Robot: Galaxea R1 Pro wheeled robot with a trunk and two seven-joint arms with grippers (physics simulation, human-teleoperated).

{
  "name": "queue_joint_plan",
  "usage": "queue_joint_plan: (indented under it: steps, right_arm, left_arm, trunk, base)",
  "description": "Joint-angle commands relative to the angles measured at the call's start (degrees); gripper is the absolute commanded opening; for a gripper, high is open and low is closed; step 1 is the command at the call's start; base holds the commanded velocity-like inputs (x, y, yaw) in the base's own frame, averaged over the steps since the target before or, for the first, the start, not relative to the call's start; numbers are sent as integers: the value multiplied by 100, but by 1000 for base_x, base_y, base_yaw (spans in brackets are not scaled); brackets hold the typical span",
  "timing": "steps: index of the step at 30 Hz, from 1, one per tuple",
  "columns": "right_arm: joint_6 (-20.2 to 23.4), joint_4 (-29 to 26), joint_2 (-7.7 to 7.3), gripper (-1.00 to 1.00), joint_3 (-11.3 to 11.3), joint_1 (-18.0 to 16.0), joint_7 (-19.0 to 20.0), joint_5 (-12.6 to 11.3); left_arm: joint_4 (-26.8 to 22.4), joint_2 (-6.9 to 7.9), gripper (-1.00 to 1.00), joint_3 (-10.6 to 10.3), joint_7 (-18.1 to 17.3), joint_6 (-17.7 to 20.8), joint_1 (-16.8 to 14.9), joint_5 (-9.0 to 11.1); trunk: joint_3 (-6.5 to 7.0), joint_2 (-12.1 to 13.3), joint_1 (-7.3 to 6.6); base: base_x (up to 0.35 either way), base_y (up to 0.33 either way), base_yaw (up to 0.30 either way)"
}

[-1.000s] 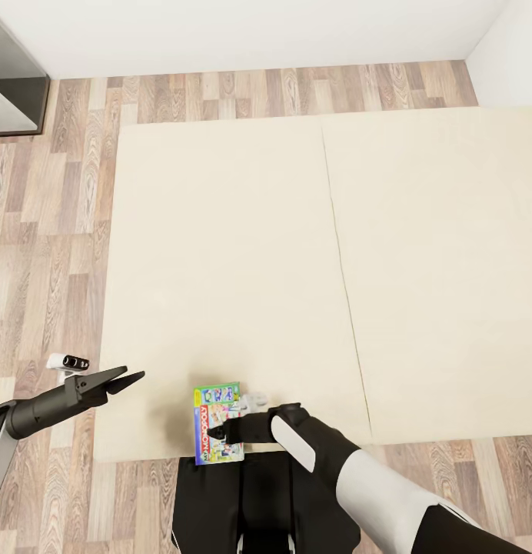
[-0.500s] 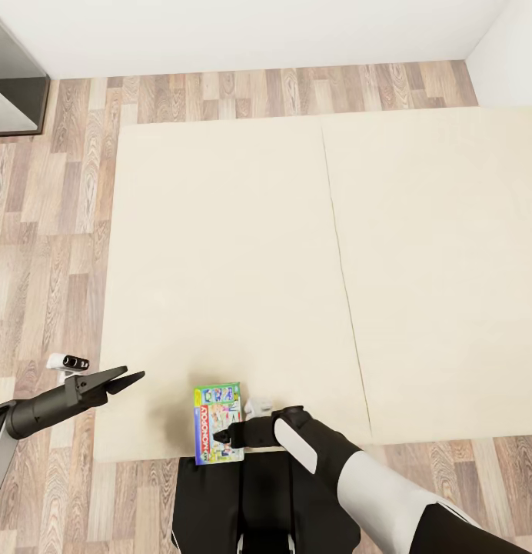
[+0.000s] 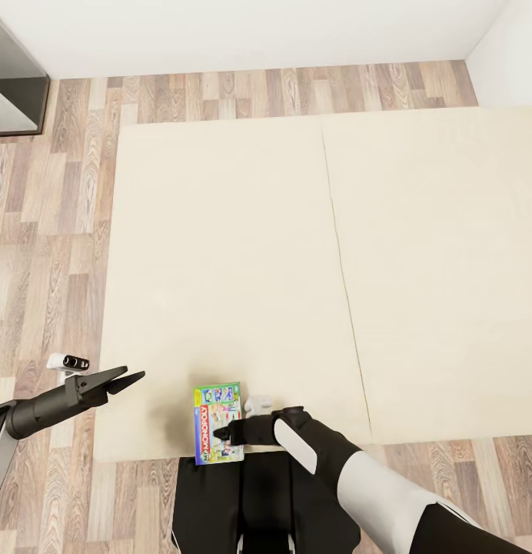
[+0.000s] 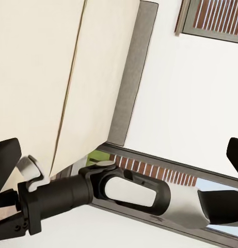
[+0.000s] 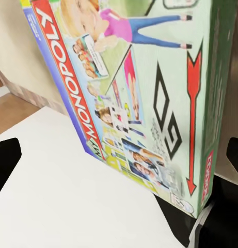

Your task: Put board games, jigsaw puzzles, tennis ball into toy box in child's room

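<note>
At the lower centre of the head view, we reach our right hand (image 3: pixel 220 435) onto the Monopoly board game (image 3: pixel 217 423), which lies flat at the near edge of the bed (image 3: pixel 243 254), its long axis running up and down the frame and the red banner along its left side. The box sits just in front of our own base, its lower end slightly overhanging the mattress edge. The right hand comes at it from the right, fingers pointing left across the box's short axis; the left hand (image 3: pixel 126 380) hangs well apart at lower left, over the mattress's left edge, fingers spread and holding nothing. The right arm is plainly the nearer, and we judge the grasp to be its job.

In the right wrist view the Monopoly board game (image 5: pixel 134 98) fills most of the picture, with dark fingertips (image 5: pixel 6 160) wide apart at either side, so we read the right hand as open with the box between its fingers, not yet clamped. Whether a finger already touches the lid, we cannot tell. A small white thing pokes out beside the box behind the right wrist; we cannot make out what it is. In the left wrist view we see our right arm (image 4: pixel 98 188) against a window and the white wall.
</note>
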Motion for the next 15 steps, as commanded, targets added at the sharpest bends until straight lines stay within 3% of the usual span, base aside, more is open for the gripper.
queue_joint_plan:
  steps: [1,15]
  right_arm:
    - [-35,2,0,100,13,-5,12,1]
    - [-238,10,0,100,19,-4,12,2]
  left_arm:
    - [-2,2,100,0,-23,61,0,-3]
    - [-2,1,100,-7,-23,61,0,1]
  trunk:
    - [-5,-9,3]
    - [-5,-9,3]
  base:
    - [0,0,0]
    - [0,0,0]
